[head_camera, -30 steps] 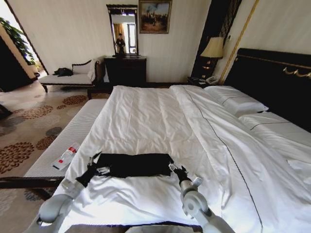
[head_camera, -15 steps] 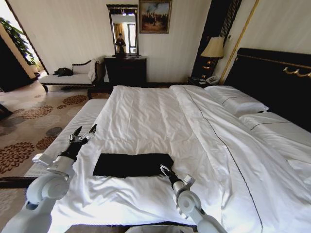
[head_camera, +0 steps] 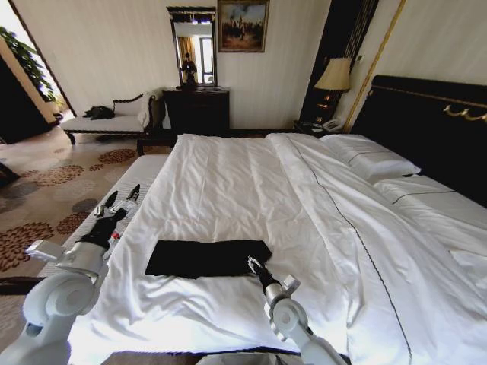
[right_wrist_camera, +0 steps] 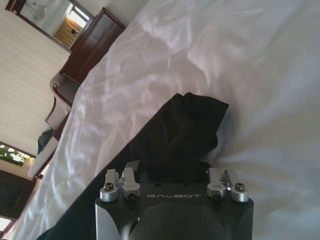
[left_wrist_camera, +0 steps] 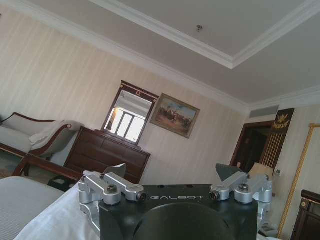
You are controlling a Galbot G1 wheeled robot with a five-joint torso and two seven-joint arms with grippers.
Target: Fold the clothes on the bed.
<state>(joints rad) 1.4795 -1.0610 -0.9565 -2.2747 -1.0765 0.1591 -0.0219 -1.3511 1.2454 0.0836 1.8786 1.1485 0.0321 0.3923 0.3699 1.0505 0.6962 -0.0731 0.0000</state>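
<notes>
The clothes, one black T-shirt [head_camera: 207,258], lie folded into a flat band on the near part of the white bed [head_camera: 251,175]. No lettering shows on the shirt. My left gripper [head_camera: 122,199] is raised over the bench left of the bed, open, well apart from the shirt. In the left wrist view its fingers [left_wrist_camera: 120,171] point up at the room wall with nothing between them. My right gripper [head_camera: 252,265] is low at the shirt's near right corner, closing. The right wrist view has the black cloth [right_wrist_camera: 185,130] just ahead of the gripper.
A pale striped bench [head_camera: 125,190] runs along the bed's left side, under my left arm. Pillows [head_camera: 369,160] and a dark headboard [head_camera: 434,125] are at the right. A chaise [head_camera: 106,122], a dark dresser [head_camera: 196,108] and a lamp [head_camera: 332,74] stand by the far wall.
My left gripper moved away from the shirt's left end and swung up and left over the bench. My right gripper moved in over the right corner. The shirt now lies flat.
</notes>
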